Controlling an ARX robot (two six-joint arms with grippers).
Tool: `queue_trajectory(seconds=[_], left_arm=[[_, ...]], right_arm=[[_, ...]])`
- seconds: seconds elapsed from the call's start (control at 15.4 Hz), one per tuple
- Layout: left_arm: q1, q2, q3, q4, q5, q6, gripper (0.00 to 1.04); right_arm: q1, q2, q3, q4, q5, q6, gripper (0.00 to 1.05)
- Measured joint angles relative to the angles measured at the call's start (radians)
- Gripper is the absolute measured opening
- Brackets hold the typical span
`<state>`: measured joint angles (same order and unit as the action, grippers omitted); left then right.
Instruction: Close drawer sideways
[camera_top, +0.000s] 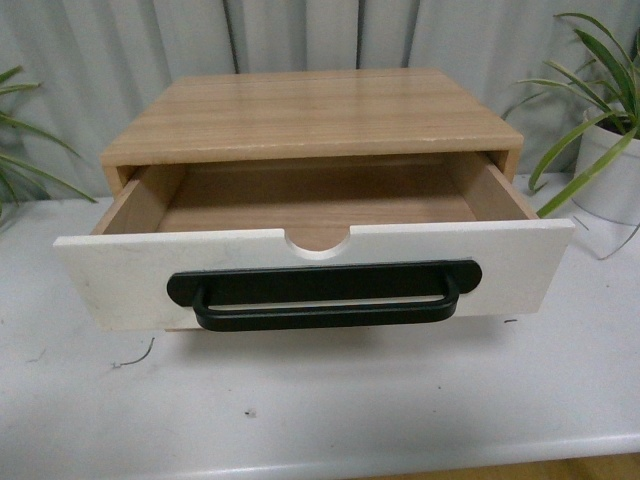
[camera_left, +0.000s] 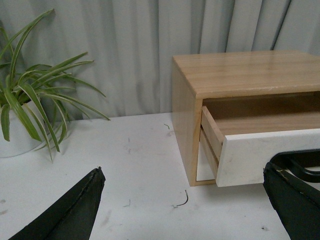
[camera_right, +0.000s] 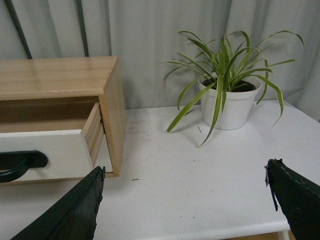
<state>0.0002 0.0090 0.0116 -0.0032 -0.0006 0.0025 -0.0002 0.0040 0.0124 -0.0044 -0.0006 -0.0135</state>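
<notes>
White desk (camera_top: 320, 400) fills the near ground. Over it the left gripper (camera_left: 183, 169) and the right gripper (camera_right: 183, 166) hang spread wide, holding nothing. Both are short of the drawer (camera_top: 300, 270), which lies ahead and inward of each; judging by the wrist views, the left looks slightly nearer its corner. The drawer stands well out of the wooden cabinet (camera_top: 310, 115). Its white front and black bar handle (camera_top: 325, 295) run crosswise, left to right, so closing means pushing away from the robot. Nothing stands before the front. A spider plant (camera_left: 30, 110) sits off to the left and another potted plant (camera_right: 227, 100) to the right, both well apart. Grey curtain (camera_top: 300, 35) hangs behind.
</notes>
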Motion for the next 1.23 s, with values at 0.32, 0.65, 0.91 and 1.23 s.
queue_trajectory(seconds=[0.32, 0.65, 0.91, 1.23], left_arm=[[0.0, 0.0, 0.0, 0.0, 0.0, 0.0, 0.98], [0.0, 0.0, 0.0, 0.0, 0.0, 0.0, 0.98], [0.0, 0.0, 0.0, 0.0, 0.0, 0.0, 0.98], [0.0, 0.0, 0.0, 0.0, 0.0, 0.0, 0.98]], right_arm=[[0.0, 0.0, 0.0, 0.0, 0.0, 0.0, 0.98], [0.0, 0.0, 0.0, 0.0, 0.0, 0.0, 0.98], [0.0, 0.0, 0.0, 0.0, 0.0, 0.0, 0.98], [0.0, 0.0, 0.0, 0.0, 0.0, 0.0, 0.98]])
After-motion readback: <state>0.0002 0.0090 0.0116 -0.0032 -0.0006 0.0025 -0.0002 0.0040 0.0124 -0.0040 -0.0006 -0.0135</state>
